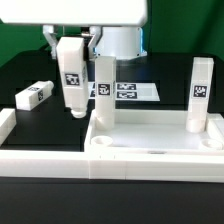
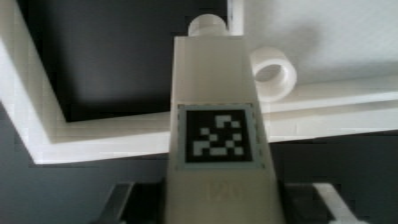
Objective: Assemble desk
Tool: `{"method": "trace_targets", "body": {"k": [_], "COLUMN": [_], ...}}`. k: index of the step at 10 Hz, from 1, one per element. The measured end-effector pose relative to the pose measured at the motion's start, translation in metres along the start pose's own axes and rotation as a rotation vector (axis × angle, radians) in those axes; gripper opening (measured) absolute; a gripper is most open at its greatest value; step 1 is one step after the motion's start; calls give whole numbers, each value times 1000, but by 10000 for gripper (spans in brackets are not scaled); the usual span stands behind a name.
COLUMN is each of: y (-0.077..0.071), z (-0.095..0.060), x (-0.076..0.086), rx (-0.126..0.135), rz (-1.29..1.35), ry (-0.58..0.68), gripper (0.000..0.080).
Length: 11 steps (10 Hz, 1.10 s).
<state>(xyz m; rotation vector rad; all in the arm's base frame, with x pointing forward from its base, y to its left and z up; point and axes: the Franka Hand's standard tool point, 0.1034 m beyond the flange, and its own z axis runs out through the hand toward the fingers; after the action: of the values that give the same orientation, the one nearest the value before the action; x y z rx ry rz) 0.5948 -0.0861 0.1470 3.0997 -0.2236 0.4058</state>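
Leg (image 1: pixel 71 75) beside the desk top's (image 1: pixel 150 152) corner
Your fingers (image 2: pixel 130 204) pinch it; its tip looks off the recess (image 2: pixel 274 70), so lowering now could catch the rim.

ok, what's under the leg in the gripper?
The leg in the gripper hangs by the top's corner. Wrist view shows a round recess beside it, and black table. The spot straight below its tip is covered by the leg itself.

Inventory of my surroundings:
1. Black table (image 1: pixel 30 75), matte.
2. Marker board (image 1: pixel 135 91), lying flat on the table's far side.
3. White border rail (image 1: pixel 45 160) along the near edge.
4. Green backdrop (image 1: pixel 15 25).
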Motion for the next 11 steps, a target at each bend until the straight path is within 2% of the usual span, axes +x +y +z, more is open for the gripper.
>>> {"method": "trace_targets", "body": {"k": [1, 2, 3, 6, 7, 8, 9, 11], "y": [-20, -34, -40, -37, -40, -54, -62, -78], "z": [-2, -2, 0, 1, 1, -3, -5, -5], "x": [4, 3, 0, 2, 2, 7, 11, 9], "rx": [0, 5, 6, -2, 2, 10, 7, 7], "rz": [-48, -55, -36, -43, -34, -31, -28, -33], "ry": [11, 10, 6, 34, 30, 73, 186, 284], "gripper": [290, 290, 290, 290, 290, 290, 290, 290]}}
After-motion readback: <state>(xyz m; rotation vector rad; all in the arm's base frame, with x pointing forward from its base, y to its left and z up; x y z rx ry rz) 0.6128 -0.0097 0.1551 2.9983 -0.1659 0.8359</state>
